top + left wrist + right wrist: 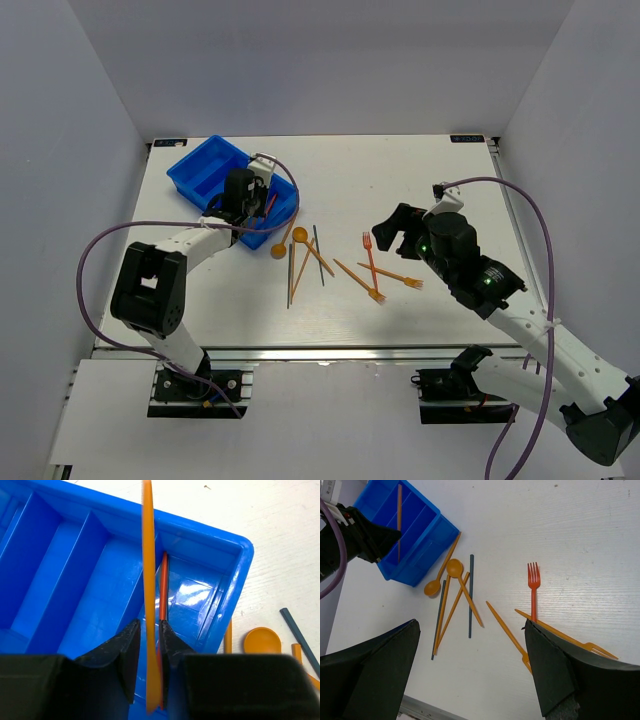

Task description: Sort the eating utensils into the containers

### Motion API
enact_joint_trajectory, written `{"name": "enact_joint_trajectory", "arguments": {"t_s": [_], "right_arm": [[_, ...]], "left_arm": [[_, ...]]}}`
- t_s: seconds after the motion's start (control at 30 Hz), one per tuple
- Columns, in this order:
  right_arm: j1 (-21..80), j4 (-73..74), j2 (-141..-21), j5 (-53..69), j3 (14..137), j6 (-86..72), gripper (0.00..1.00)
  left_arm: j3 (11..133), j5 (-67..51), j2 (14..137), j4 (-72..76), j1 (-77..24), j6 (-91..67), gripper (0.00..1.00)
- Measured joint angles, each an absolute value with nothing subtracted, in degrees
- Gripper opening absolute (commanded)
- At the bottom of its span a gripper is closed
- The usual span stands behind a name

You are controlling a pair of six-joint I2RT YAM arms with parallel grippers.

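The blue tray [200, 166] stands at the back left; it also shows in the left wrist view [75, 560] and the right wrist view [427, 532]. My left gripper [243, 192] is over its right end, shut on a thin orange utensil [148, 595] seen edge-on above a compartment. A red utensil [163, 585] lies in the compartment below it. My right gripper [470, 630] hangs wide open and empty above the loose utensils; it also shows in the top view [397, 230]. Below it lie a red fork [533, 587] and orange forks [507, 630].
Two orange spoons [299, 235], dark sticks [318, 256] and orange sticks [301, 268] lie in a loose pile right of the tray. An orange spoon bowl [262, 640] lies just outside the tray wall. White walls enclose the table.
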State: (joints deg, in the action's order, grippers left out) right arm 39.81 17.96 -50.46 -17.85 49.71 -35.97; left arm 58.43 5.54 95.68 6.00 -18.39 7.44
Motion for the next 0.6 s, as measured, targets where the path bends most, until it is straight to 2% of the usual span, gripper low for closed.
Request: {"name": "enact_joint_trajectory", "arguments": {"t_s": [0.03, 0.13, 0.33, 0.4, 0.43, 0.5, 0.6], "right_arm": [[39.8, 18.0, -50.5, -17.9, 49.7, -35.9, 0.89], [39.8, 18.0, -50.5, -17.9, 49.7, -35.8, 0.89], [39.8, 17.9, -52.6, -18.0, 49.7, -35.4, 0.89], [39.8, 17.8, -54.9, -18.0, 49.7, -34.6, 0.89], [39.8, 18.2, -57.1, -17.8, 50.1, -34.0, 0.87], [39.8, 20.0, -64.1, -17.8, 52.4, -32.8, 0.81], [39.8, 21.8, -75.7, -18.1, 56.4, -31.4, 0.65]], "left_arm": [[58.4, 5.4, 95.7, 6.0, -18.4, 7.4, 0.39], [58.4, 5.0, 95.7, 6.0, -18.4, 7.2, 0.40], [58.4, 4.3, 95.1, 5.2, -18.4, 6.8, 0.61], [58.5, 4.8, 93.6, 4.1, -18.4, 6.2, 0.84], [58.9, 5.5, 92.5, 3.0, -18.4, 5.3, 0.98], [61.8, 7.4, 90.1, -1.3, -18.4, 2.8, 0.98], [69.3, 11.0, 86.1, -9.2, -18.4, -2.9, 0.98]]}}
